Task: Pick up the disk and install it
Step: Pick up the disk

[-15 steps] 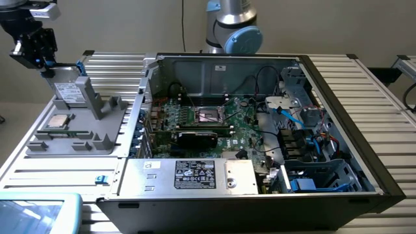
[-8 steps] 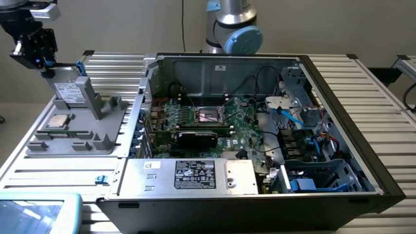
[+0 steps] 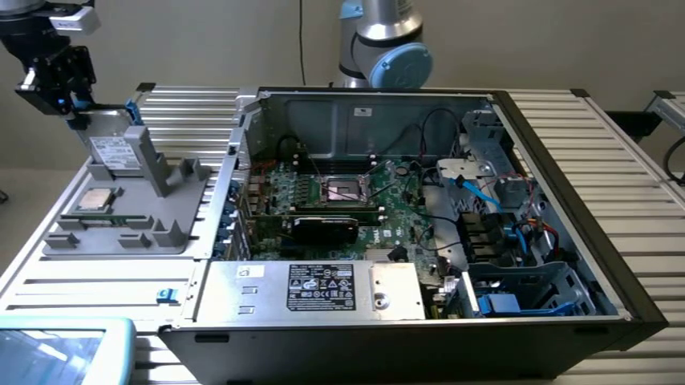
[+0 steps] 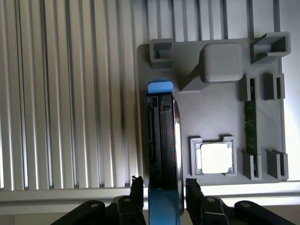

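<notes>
The disk (image 3: 111, 150) stands on edge in a slot of the grey holder tray (image 3: 160, 210) at the exterior view's left. It is silver-grey with a white label and blue rails. My gripper (image 3: 73, 119) hangs just above its top end. In the wrist view the disk (image 4: 161, 136) is seen edge-on with a blue tab at its far end. My gripper (image 4: 164, 185) straddles the near end. One of the black fingers (image 4: 137, 187) stands on each side of the disk with a thin gap, so the gripper is open and not clamped.
The tray (image 4: 211, 105) also carries a small square silver chip (image 4: 214, 158) and a green memory stick (image 4: 250, 117). At the exterior view's right stands the open computer case (image 3: 557, 160), with a silver box (image 3: 310, 289) and a drive cage (image 3: 535, 285). The table (image 3: 107, 281) is slatted metal.
</notes>
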Controlling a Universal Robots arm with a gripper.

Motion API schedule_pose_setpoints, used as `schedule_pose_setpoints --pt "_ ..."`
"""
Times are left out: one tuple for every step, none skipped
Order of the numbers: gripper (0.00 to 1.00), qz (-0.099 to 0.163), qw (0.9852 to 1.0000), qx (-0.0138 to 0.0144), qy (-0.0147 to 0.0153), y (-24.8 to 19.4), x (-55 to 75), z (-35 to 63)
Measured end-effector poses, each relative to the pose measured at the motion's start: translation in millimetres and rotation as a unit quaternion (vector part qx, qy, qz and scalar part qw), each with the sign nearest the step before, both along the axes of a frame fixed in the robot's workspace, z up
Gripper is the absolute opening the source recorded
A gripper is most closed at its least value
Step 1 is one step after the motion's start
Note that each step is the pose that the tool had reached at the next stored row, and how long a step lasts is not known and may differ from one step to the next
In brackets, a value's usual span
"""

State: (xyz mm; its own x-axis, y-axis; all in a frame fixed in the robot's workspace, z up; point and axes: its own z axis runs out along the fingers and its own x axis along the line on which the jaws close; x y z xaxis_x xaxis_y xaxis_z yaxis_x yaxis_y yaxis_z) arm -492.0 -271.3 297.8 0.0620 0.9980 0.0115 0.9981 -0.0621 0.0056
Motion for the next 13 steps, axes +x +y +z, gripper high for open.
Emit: schedule_pose_setpoints --pt "0.49 0.0 1.0 -0.0001 0.0 0.0 0.0 0.0" --pt "0.49 0.0 1.0 -0.0002 0.0 0.0 0.0 0.0" --pt "0.49 0.0 1.0 -0.0003 0.0 0.0 0.0 -0.1" --pt "0.49 0.0 1.0 -0.0006 0.0 0.0 0.0 -0.1" --pt "0.49 0.0 1.0 -0.0009 0.0 0.0 0.0 -0.2" --pt "0.49 0.0 1.0 -0.0012 0.0 0.0 0.0 -0.2" --pt "0.49 0.0 1.0 -0.0017 0.0 0.0 0.0 -0.3" --pt "0.49 0.0 1.0 -0.0023 -0.0001 0.0 0.0 -0.4" --pt "0.49 0.0 1.0 -0.0031 -0.0001 0.0 0.0 -0.4" --pt "0.49 0.0 1.0 -0.0037 -0.0001 0.0 0.0 -0.5" --pt "0.49 0.0 1.0 -0.0045 -0.0001 0.0 0.0 -0.5" --pt "0.49 0.0 1.0 -0.005 -0.0001 0.0 0.0 -0.4" --pt "0.49 0.0 1.0 -0.0051 0.0 0.0 0.0 -0.3"
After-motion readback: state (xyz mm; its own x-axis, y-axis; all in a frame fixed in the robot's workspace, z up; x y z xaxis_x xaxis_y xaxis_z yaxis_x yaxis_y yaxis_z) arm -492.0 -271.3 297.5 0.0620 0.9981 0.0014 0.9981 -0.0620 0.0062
